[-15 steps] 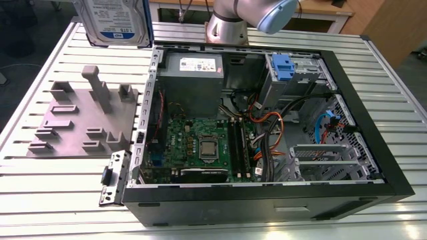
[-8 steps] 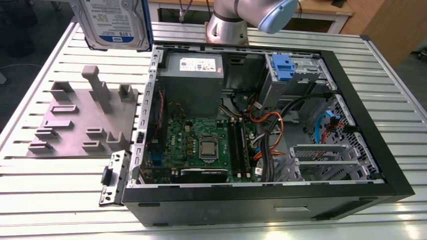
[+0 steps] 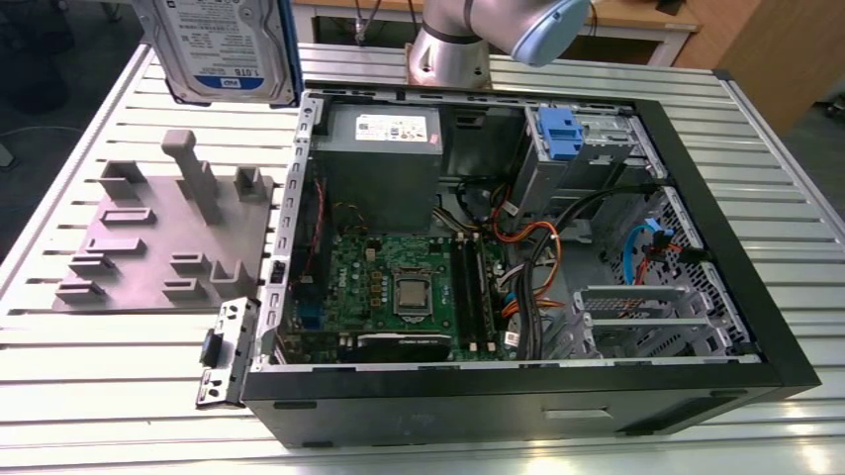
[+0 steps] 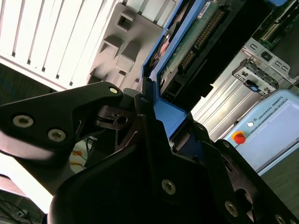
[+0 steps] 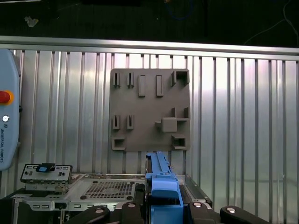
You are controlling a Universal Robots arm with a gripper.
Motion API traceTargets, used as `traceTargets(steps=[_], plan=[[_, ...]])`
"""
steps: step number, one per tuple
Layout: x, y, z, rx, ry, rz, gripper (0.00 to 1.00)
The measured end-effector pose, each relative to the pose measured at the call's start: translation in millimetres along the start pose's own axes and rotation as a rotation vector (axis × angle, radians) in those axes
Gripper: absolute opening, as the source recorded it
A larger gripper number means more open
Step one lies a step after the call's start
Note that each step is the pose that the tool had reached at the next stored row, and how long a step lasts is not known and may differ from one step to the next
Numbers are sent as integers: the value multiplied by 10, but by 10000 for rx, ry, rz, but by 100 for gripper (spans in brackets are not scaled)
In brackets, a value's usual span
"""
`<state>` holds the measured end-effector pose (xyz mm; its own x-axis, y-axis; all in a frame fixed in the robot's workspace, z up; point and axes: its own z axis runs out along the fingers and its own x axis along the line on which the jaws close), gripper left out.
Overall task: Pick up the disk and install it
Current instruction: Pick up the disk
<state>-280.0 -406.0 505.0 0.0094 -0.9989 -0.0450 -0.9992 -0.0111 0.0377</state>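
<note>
Blue-framed disk [image 3: 225,45] hangs aloft, apparently clamped in gripper [image 5: 164,206], near grey fixture [image 3: 158,233].

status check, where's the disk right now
Gripper shut on the disk by its blue carrier. Held aloft, outside the open case. Loose cables inside the case.

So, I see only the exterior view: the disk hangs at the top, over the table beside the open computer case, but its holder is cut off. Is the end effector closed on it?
Observer: Yes. In the second wrist view the end effector is closed on the disk, gripping its blue carrier bracket.
Operator: And the face away from the label?
Observer: It is a green circuit board, seen in the second wrist view.
</note>
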Motion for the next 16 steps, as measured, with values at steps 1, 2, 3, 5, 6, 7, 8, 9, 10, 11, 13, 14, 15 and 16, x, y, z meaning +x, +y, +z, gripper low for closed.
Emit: traceTargets(steps=[1, 2, 3, 5, 6, 7, 8, 9, 10, 11, 13, 14, 15, 16], plan=[[0, 0, 0, 0, 0, 0, 37], [0, -1, 0, 0, 0, 0, 37], [0, -5, 0, 1, -1, 0, 37], [0, -7, 0, 0, 0, 0, 37], [0, -8, 0, 0, 0, 0, 37], [0, -11, 0, 0, 0, -1, 37], [0, -14, -1, 0, 0, -1, 37], [0, -17, -1, 0, 0, -1, 37], [1, -21, 0, 1, 0, -1, 37], [1, -25, 0, 1, -1, -1, 37], [0, -30, -1, 0, 0, 1, 37], [0, -34, -1, 0, 0, 0, 37], [1, -37, -1, 1, -1, 0, 37], [1, -39, -1, 1, 0, 0, 37]])
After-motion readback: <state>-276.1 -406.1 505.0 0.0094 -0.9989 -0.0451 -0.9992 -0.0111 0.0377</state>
